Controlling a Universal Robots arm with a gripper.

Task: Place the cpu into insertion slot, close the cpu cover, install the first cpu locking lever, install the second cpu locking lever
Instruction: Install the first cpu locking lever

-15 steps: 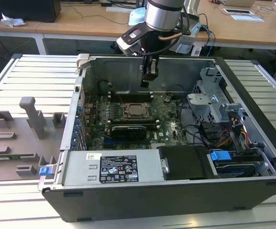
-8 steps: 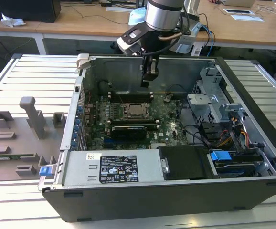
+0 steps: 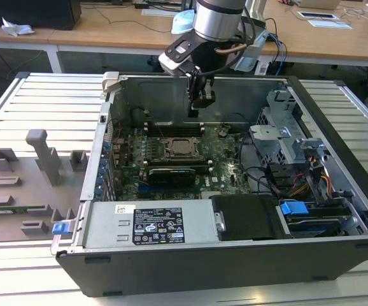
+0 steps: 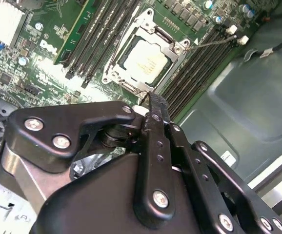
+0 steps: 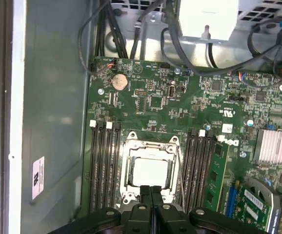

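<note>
Gripper (image 3: 195,114) hangs above the socket (image 3: 166,148), a bit toward the back-wall side of it, no contact w/ the board. Its fingers (image 5: 144,195) are pressed tight together, tip to tip, no gap, nothing held btwn them. In the second wrist view the closed tips sit just off one corner of the socket, up in the air.

Chip (image 5: 151,171) lies flat inside the socket, dull silver top facing up, square to the rim. Cover plate (image 5: 175,165) is down over the socket; its metal frame runs round the chip's edges and the chip's top shows thru the cut-out centre. Same in the second wrist view: chip (image 4: 143,61) seated, frame flat around it.

Black memory slots (image 5: 102,161) run in rows on two opposite sides of the socket, close against it. One green memory stick (image 5: 218,170) stands in the row on the far side of the socket from the case's side wall. Coin battery (image 5: 119,82) sits on the green board well apart from the socket, past the slot ends. Finned silver heatsink (image 5: 272,146) is farther off than the stick, same side of the socket.
</note>
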